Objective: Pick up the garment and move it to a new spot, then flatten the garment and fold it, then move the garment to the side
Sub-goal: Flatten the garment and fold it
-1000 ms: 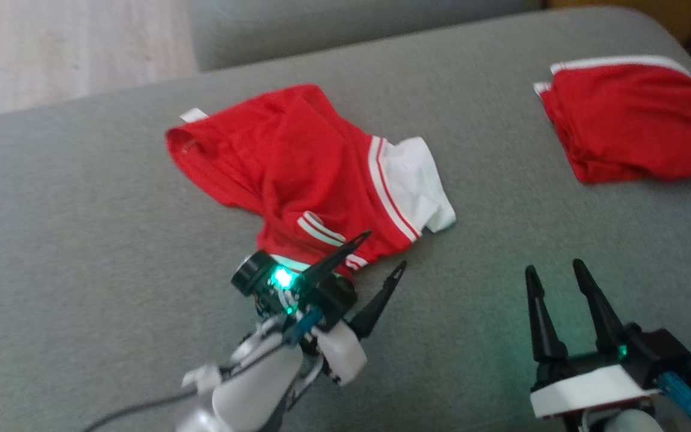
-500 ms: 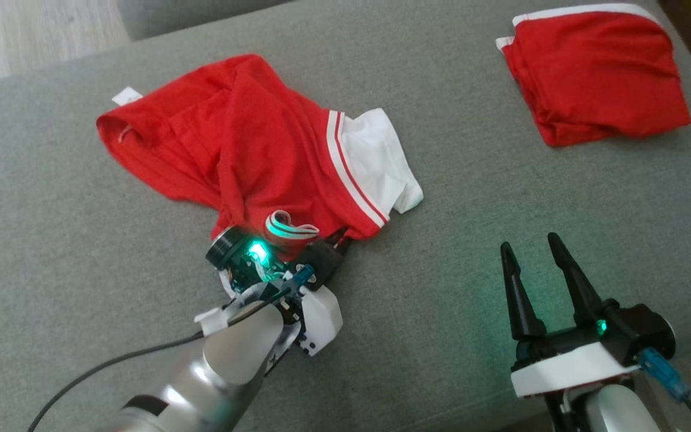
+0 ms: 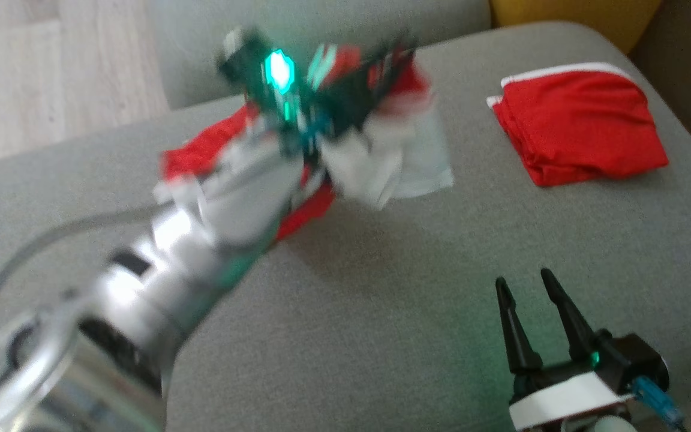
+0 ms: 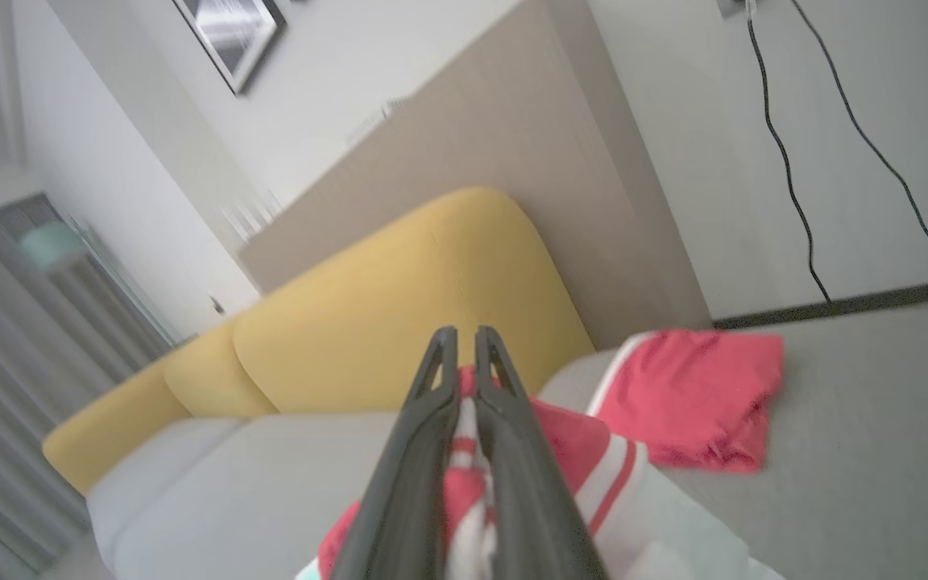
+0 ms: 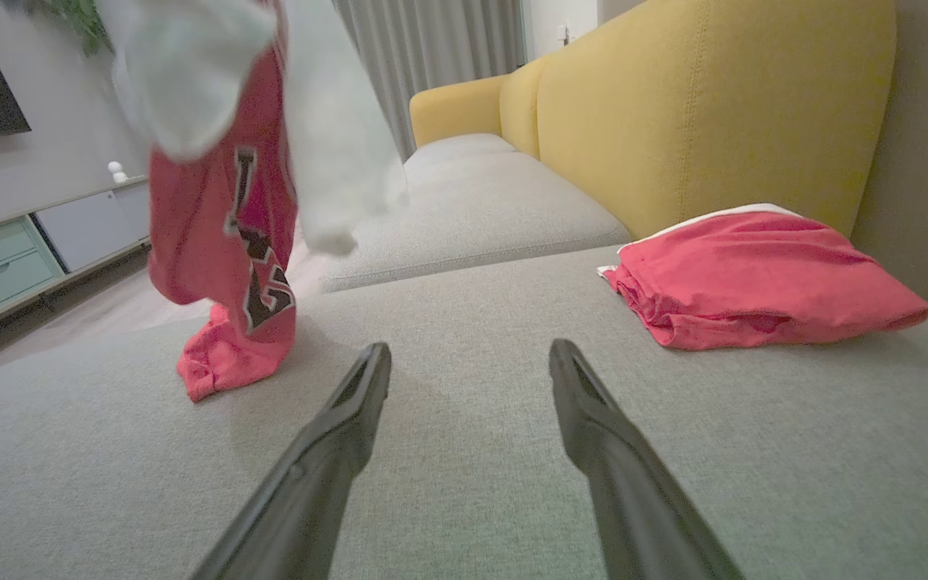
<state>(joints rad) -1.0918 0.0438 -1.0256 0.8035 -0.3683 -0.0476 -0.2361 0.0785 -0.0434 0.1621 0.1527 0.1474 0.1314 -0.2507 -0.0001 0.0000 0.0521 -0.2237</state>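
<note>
The garment is a red jersey with white sleeves and striped trim. It hangs from my left gripper, which is raised and blurred at the top centre of the head view. In the left wrist view the left gripper is shut on a striped fold of the garment. In the right wrist view the garment dangles at the left, its lower end touching the grey seat. My right gripper stands open and holds nothing at the lower right, its fingertips low over the seat.
A second red garment, folded, lies at the far right of the grey sofa seat. A yellow backrest stands behind it. Wooden floor lies beyond the seat's far left edge.
My left gripper has shut on the garment's striped edge and swung it up off the seat. The right gripper has stayed open in place. The head camera has shifted.
</note>
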